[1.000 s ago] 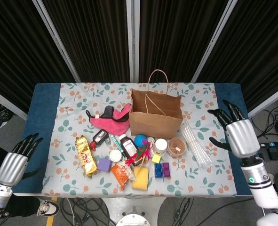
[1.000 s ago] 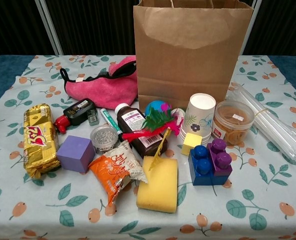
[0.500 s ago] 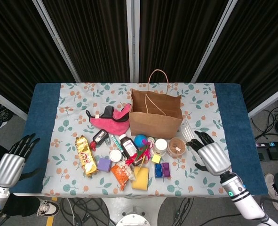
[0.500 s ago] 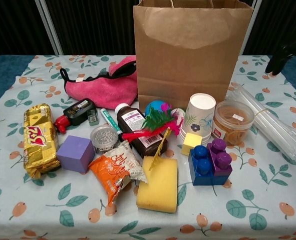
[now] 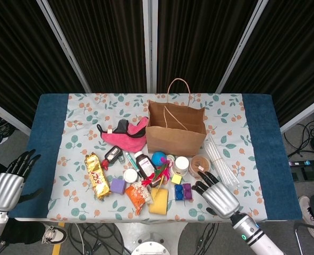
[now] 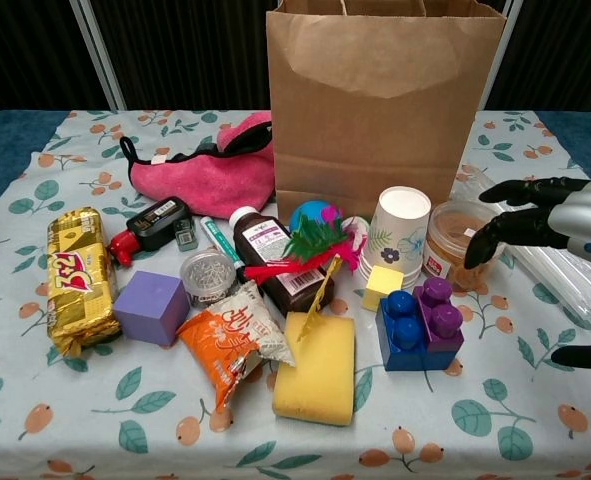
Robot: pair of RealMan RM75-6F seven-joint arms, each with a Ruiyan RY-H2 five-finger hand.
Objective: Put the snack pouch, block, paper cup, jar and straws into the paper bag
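Right now the work is at its opening reach: none of the five listed things is in the brown paper bag (image 5: 176, 129) yet, which stands upright and open at the back of the floral tablecloth (image 5: 82, 119). The right hand (image 6: 555, 222) hovers with fingers spread and nothing in them, its dark fingertips (image 6: 490, 237) just beside the clear round jar with brown contents (image 6: 458, 243), so the jar looks like the first target. The white paper cup with a leaf print (image 6: 398, 231) stands just left of the jar, the blue and purple studded block (image 6: 420, 324) lies in front of both, the bundle of clear plastic straws (image 5: 220, 160) lies to the right of the bag, partly behind the hand in the chest view, and the orange snack pouch (image 6: 235, 342) sits further left beside a yellow sponge (image 6: 315, 366). The left hand (image 5: 7, 183) hangs open, fingers apart, off the table's left edge, well apart from everything.

Next, I judge, the right hand must close around the jar's wall without knocking the cup, lift it clear, and carry it over the bag's open mouth.

Compared with half a second ago, the right hand has come inward and forward, from beside the straws to the jar's front; a second ago it was high above the table's right side. The objects have not shifted.
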